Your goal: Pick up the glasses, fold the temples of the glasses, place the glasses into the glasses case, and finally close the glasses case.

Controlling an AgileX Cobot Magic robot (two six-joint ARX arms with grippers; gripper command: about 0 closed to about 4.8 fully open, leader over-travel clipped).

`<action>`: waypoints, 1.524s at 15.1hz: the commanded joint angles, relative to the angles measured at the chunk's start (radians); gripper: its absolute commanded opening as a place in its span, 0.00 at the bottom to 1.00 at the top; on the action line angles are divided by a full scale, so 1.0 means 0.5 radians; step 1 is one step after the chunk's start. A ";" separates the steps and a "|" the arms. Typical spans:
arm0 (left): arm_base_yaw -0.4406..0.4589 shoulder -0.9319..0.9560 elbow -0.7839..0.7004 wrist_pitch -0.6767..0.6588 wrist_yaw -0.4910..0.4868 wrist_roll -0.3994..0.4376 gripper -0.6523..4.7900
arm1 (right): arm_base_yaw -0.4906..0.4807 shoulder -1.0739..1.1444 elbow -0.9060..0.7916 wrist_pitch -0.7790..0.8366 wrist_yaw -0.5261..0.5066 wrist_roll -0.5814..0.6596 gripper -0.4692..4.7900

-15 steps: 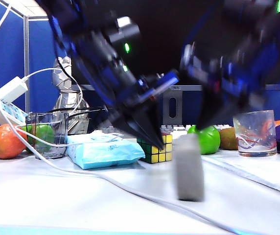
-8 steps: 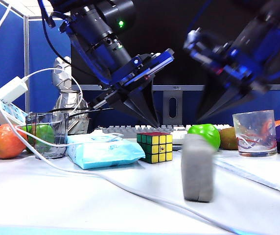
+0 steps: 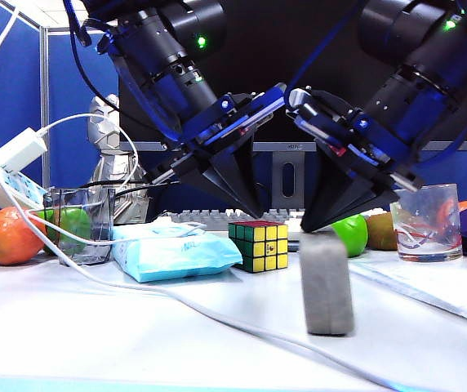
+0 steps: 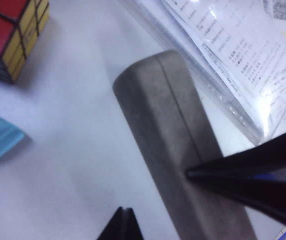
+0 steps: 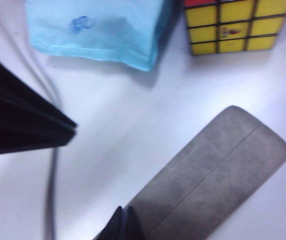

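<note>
A: Grey felt-like oblong glasses case [image 3: 326,283]: one, shut, on the white table [image 3: 135,343], its long axis running away from the exterior camera.

B: Two grippers above it, left gripper [image 3: 254,208] and right gripper [image 3: 307,224], jaws pinched together, empty. One Rubik's cube [image 3: 259,245] nearby.

Matt felt-like grey glasses case [image 3: 326,282]; glossy plastic Rubik's cube [image 3: 258,245]; crinkly blue tissue pack [image 3: 174,251].
</note>
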 commanded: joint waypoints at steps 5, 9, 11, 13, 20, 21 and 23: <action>-0.002 -0.012 0.003 -0.003 0.011 0.002 0.11 | -0.008 -0.143 -0.018 -0.327 0.303 0.010 0.09; -0.005 -0.010 0.003 0.106 0.233 0.034 0.11 | -0.012 -0.355 -0.018 -0.391 0.437 0.082 0.09; -0.006 -0.010 0.003 0.127 0.282 0.054 0.11 | -0.012 -0.346 -0.021 -0.513 0.553 0.106 0.09; -0.006 -0.010 0.002 0.131 0.278 0.060 0.11 | -0.016 -0.325 -0.021 -0.468 0.522 0.105 0.09; -0.002 -0.011 0.002 0.107 0.170 0.037 0.11 | -0.016 0.024 -0.020 -0.197 0.314 0.120 0.09; -0.003 -0.011 0.003 0.104 0.134 0.018 0.11 | -0.016 0.023 -0.019 -0.141 0.302 0.121 0.09; -0.002 -0.012 0.004 0.083 -0.011 -0.040 0.11 | -0.016 0.023 -0.016 -0.101 0.214 0.143 0.09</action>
